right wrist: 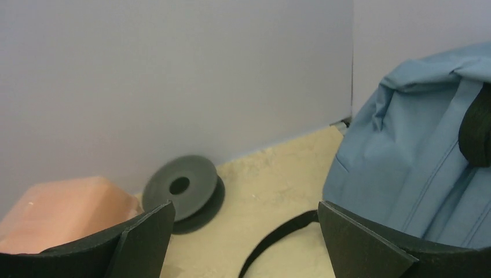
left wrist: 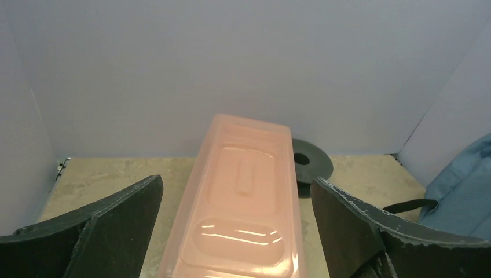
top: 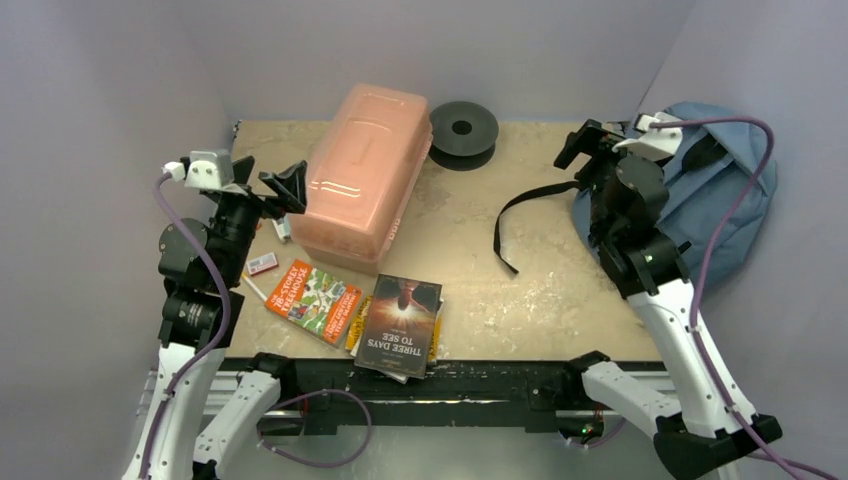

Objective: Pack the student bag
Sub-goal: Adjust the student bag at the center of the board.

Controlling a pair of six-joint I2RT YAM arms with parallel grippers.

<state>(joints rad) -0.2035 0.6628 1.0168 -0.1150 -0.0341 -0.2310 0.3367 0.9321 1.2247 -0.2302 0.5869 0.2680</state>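
The blue-grey student bag [top: 720, 190] lies at the table's far right against the wall, one black strap [top: 520, 215] trailing left over the table. It also shows in the right wrist view [right wrist: 417, 162] and at the left wrist view's right edge [left wrist: 469, 191]. My right gripper [top: 590, 140] is open and empty, raised by the bag's left edge; its fingers [right wrist: 359, 243] frame the strap [right wrist: 278, 237]. My left gripper [top: 290, 185] is open and empty, raised at the near left end of the pink plastic box [top: 365, 170], which shows in the middle of the left wrist view [left wrist: 243, 214].
A black spool [top: 463, 128] lies to the right of the box at the back. At least three books lie near the front edge: an orange one [top: 312, 298], and a dark one, "Three Days to See" [top: 400, 322], on top of a yellow one. A small white-and-red item [top: 262, 264] lies by the left arm.
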